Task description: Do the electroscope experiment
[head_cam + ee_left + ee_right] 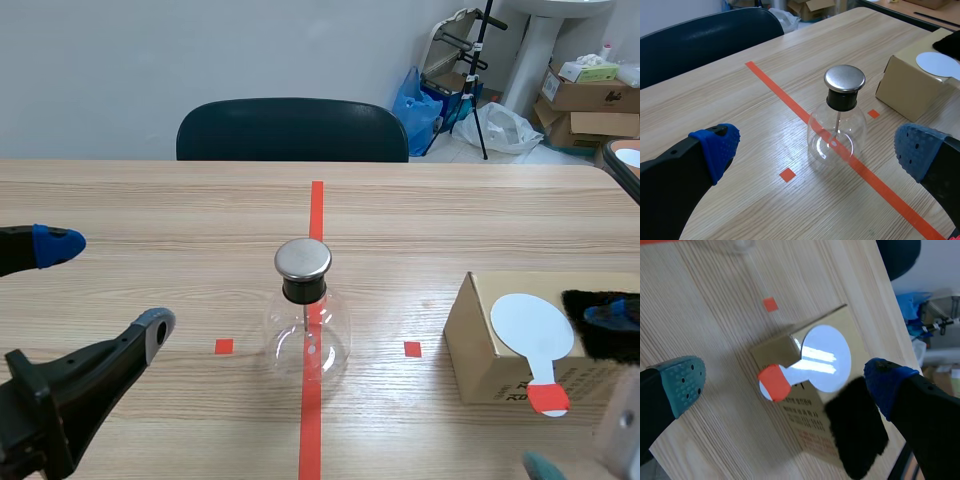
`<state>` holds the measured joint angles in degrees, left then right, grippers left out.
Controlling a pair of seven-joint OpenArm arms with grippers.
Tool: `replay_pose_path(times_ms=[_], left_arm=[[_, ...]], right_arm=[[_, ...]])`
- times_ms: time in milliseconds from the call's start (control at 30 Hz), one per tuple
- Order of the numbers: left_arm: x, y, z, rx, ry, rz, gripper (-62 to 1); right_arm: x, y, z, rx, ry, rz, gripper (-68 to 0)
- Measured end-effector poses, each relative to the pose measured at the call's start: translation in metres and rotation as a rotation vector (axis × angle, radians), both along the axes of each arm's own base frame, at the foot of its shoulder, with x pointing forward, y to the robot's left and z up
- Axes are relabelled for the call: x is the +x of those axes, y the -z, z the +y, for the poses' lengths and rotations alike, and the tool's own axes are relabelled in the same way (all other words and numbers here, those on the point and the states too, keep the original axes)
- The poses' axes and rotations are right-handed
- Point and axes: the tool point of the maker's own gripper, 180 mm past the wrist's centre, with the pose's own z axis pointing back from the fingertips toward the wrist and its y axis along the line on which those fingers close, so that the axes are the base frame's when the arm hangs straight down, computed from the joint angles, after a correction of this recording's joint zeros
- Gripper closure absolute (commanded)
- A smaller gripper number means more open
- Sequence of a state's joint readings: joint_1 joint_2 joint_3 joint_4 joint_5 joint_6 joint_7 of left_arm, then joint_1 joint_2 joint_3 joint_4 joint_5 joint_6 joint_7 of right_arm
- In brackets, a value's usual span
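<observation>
My right wrist view and the scene view show the white paddle whole. Its round disc lies flat on the cardboard box, its orange-red handle end at the box's edge, and a black furry cloth lies on the box just beside it. My left wrist view and the scene view show the thin rod inside the glass electroscope flask, which stands upright on the centre tape line of the surface, metal cap on top.

In the scene view the cloth is cut off and my right hand is mostly out of frame. I cannot tell whether its blue fingertip touches the cloth.

My left hand is spread wide and holds nothing, with the flask just ahead. My right hand is spread wide over the box, gripping nothing.
</observation>
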<state>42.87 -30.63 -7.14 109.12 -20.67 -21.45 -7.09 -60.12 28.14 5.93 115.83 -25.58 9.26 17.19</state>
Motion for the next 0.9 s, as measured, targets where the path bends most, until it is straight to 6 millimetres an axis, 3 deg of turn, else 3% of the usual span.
replay_pose_path(times_ms=[500,900], left_arm=[[0.0,0.0,0.0,-0.001,0.0,0.0,-62.3],[0.0,0.0,0.0,0.0,0.001,0.001,-62.3]], right_arm=[[-0.027,-0.01,-0.024,-0.262,0.14,-0.194,-67.9],[-0.033,0.003,-0.019,-0.396,0.1,-0.208,-67.9]])
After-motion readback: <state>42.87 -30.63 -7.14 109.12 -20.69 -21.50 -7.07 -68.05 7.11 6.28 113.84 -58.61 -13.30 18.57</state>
